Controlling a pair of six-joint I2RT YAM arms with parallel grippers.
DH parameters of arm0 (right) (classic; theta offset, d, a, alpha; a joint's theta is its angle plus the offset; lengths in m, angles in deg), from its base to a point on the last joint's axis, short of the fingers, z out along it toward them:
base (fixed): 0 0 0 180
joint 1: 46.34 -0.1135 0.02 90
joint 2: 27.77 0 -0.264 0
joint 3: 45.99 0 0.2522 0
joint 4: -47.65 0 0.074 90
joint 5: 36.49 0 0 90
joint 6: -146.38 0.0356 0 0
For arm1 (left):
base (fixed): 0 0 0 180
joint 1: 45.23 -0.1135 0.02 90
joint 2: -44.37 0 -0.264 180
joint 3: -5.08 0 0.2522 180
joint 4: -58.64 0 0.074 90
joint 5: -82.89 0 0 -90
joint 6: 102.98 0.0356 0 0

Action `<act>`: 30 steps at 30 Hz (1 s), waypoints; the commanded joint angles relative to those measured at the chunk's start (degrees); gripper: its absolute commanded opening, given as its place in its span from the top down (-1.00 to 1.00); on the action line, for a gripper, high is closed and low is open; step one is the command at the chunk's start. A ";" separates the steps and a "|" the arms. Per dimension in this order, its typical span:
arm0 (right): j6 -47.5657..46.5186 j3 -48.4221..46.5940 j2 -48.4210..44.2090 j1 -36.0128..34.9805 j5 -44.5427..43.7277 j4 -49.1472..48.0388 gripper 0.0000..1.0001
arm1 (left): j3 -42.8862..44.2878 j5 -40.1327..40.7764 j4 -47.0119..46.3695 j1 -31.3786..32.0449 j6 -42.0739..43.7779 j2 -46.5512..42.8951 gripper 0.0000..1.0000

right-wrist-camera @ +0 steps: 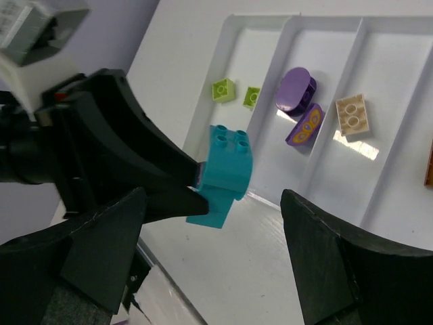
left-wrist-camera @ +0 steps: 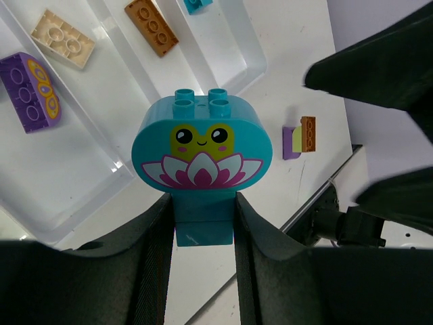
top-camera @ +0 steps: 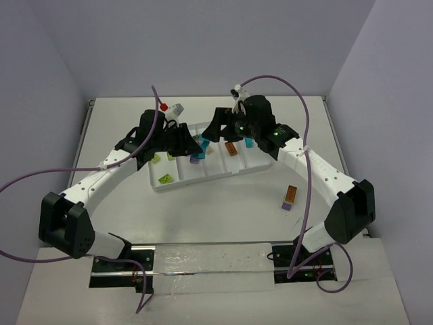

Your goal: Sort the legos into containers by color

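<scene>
- The left tool is clamped on the square base of a teal rounded plastic brick printed with a smiling face over a pink lotus. Its fingers press both sides of that base.
- This brick hangs in the air above the near edge of the white plastic tray with long parallel compartments, studs pointing away from the left wrist camera.
- The right tool is spread wide and holds nothing. In its wrist view the teal brick shows between its dark fingers, touching neither.
- In the tray, small lime green bricks lie in the left end compartment.
- In the next one lie a purple rounded brick and a purple brick with a yellow pattern.
- Then come a tan brick, an orange-brown brick and a small teal brick, each in its own compartment.
- A small stack of orange-brown, lime and purple pieces lies on the white worktop, well apart from the tray on the right.
</scene>
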 commanded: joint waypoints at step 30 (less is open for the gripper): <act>15.79 8.91 -1.38 3.73 2.94 -19.60 1.00 | -0.97 0.71 -2.33 2.27 2.73 -4.92 1.00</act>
